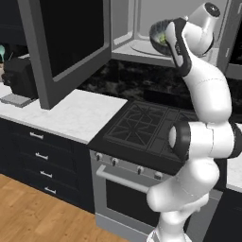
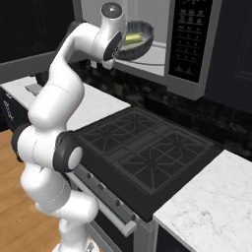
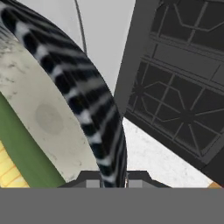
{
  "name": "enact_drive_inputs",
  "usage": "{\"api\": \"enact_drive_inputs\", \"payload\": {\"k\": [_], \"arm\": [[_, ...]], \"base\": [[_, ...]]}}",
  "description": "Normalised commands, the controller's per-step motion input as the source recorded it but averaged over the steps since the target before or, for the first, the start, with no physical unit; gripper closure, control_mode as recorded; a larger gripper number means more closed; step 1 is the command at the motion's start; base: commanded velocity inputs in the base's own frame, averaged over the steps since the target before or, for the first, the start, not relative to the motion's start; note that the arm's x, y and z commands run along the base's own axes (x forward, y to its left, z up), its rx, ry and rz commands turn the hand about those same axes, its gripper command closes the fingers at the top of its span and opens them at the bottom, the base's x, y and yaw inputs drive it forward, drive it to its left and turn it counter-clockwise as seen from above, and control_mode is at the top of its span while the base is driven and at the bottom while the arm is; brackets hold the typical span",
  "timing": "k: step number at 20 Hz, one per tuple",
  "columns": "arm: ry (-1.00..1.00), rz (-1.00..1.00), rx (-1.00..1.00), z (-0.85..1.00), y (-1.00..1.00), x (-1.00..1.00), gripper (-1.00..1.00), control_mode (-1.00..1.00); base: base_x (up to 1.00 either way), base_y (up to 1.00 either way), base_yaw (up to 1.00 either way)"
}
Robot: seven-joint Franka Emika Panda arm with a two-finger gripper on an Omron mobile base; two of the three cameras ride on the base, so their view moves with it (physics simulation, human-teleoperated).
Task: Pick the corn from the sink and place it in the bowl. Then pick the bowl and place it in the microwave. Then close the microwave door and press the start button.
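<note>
Tool [image 3: 114, 178]: jaws stand narrowly apart and are clamped across the rim of the bowl [image 3: 94, 127], one jaw inside the wall, one outside. In the hand view the striped rim runs straight down into the gap between the jaws.

Bowl [image 2: 134, 42]: carried clear of any surface, at the mouth of the open microwave [image 2: 189, 44], above the turntable [image 1: 144, 47] and near its front edge. It is tilted, the opening turned partly toward the right base camera. The tool grips it on the side nearest the arm.

Corn [image 2: 132, 37]: lying inside the bowl against the pale inner wall. Yellow kernels and green husk [image 3: 24, 159] are visible. In the right base view its long axis runs roughly left to right across the bowl; which end points where cannot be told.

Microwave door [image 1: 66, 47]: swung wide open to the left, hanging over the white table [image 1: 71, 116].

Stove [image 2: 147, 152]: directly below the microwave.
</note>
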Motion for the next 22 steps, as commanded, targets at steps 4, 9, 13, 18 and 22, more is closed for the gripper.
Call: {"api": "enact_drive_inputs", "payload": {"k": [4, 9, 13, 18, 22], "arm": [[0.01, 0.0, 0.0, -0.28, -0.02, 0.73, 1.0, -1.0], [0.0, 0.0, 0.0, -0.04, -0.1, 0.72, 1.0, -1.0], [0.0, 0.0, 0.0, -0.05, -0.12, 0.79, 1.0, -1.0], [0.0, 0.0, 0.0, -0.16, -0.06, 0.56, -1.0, -1.0], [0.0, 0.0, 0.0, -0.01, 0.0, 0.17, -1.0, -1.0]], "base": [[0.0, 0.0, 0.0], [0.0, 0.0, 0.0], [0.0, 0.0, 0.0], [0.0, 0.0, 0.0], [0.0, 0.0, 0.0]]}}
